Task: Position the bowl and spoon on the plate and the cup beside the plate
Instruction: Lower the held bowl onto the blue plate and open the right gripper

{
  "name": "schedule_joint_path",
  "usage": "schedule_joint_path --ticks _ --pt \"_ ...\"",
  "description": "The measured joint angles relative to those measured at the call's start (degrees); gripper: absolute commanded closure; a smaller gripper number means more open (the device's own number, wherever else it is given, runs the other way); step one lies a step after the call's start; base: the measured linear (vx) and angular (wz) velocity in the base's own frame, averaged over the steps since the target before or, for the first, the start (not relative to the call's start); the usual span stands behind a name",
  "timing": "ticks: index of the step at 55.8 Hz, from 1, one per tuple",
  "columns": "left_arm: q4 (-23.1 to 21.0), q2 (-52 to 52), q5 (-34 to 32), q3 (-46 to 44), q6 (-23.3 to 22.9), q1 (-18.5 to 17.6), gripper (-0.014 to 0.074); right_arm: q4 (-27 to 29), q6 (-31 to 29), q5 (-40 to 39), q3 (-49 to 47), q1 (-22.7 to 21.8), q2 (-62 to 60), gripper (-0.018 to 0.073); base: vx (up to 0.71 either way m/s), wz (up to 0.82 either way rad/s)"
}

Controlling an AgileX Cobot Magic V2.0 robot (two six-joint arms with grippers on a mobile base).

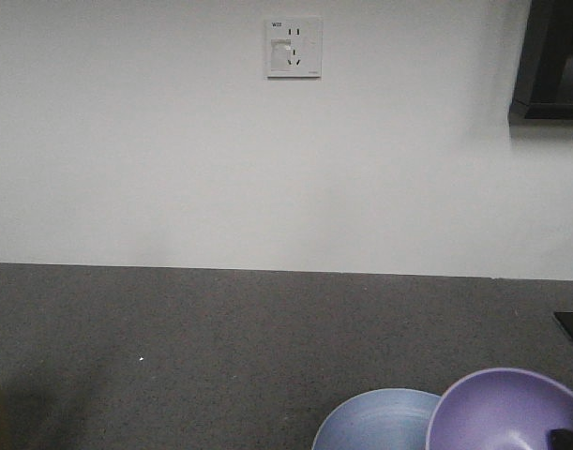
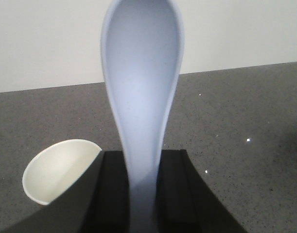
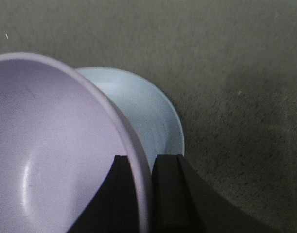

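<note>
Dark grey countertop (image 1: 220, 337) is backed by a white wall (image 1: 127, 141) with a socket (image 1: 294, 47). The pale bluish-white plastic spoon (image 2: 142, 87) is clamped in the left pincer (image 2: 144, 162), its length pointed away, scoop farthest; the brown paper cup (image 2: 56, 170) is seen below-left. The tilted lavender plastic bowl (image 3: 51, 145) is gripped by its rim in the right pincer (image 3: 143, 165), shown by that wrist view and the front-facing view, partly hiding the round light-blue plate (image 3: 143, 111) beyond.

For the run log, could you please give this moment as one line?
left tool: shut on spoon | right tool: shut on bowl rim | bowl: tilted by plate | cup: upright
</note>
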Motion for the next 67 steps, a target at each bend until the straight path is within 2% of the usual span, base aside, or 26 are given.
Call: schedule_joint_path --ticks 8,22,26,44,55,67 --pt "0.0 0.0 -0.22 0.0 0.0 0.0 0.0602 2.84 -0.79 2.07 -4.73 0.0 9.59 0.0568 0.0 0.0" --pt "0.0 0.0 -0.26 0.0 0.0 0.0 0.0602 16.85 -10.16 4.32 -12.24 0.0 24.79 0.0568 0.0 0.0" --pt "0.0 0.0 -0.26 0.0 0.0 0.0 0.0602 19.36 -12.1 4.62 -13.13 0.0 27.83 0.0568 0.0 0.0" --pt "0.0 0.0 -0.26 0.0 0.0 0.0 0.0602 21.6 -16.33 1.74 -13.83 0.0 34.48 0.0546 0.0 0.0" --pt "0.0 0.0 -0.21 0.0 0.0 0.0 0.0602 23.53 -20.02 1.91 -13.88 0.0 36.24 0.0418 0.0 0.0" --pt "0.0 0.0 -0.21 0.0 0.0 0.0 0.0602 27.16 -24.39 2.3 -13.88 0.0 36.24 0.0157 0.0 0.0"
